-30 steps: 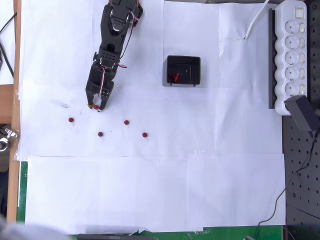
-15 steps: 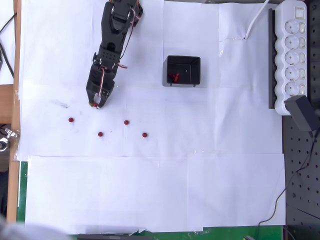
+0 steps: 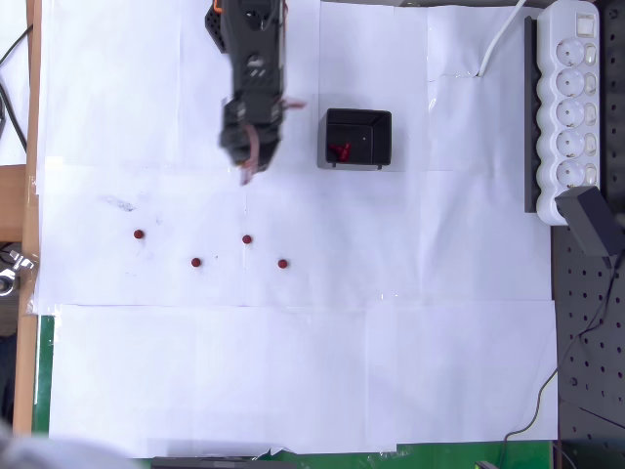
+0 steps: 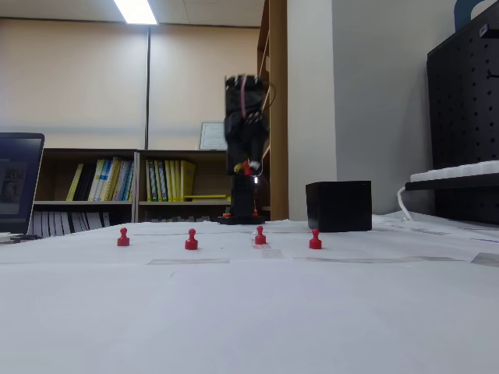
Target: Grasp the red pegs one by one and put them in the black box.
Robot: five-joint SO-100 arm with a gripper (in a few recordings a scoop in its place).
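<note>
gripper [image 4: 248, 167] raised, closed on a red peg [image 4: 246, 167] | four red pegs [image 3: 247, 239] upright on paper | black box [image 3: 358, 138] right of gripper, open paper between

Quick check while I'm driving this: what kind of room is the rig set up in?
Most likely an office or lab. The fixed view shows low bookshelves full of books, a ceiling strip light and a laptop at the left edge; the table is covered with white paper, with a black pegboard beside it.
</note>
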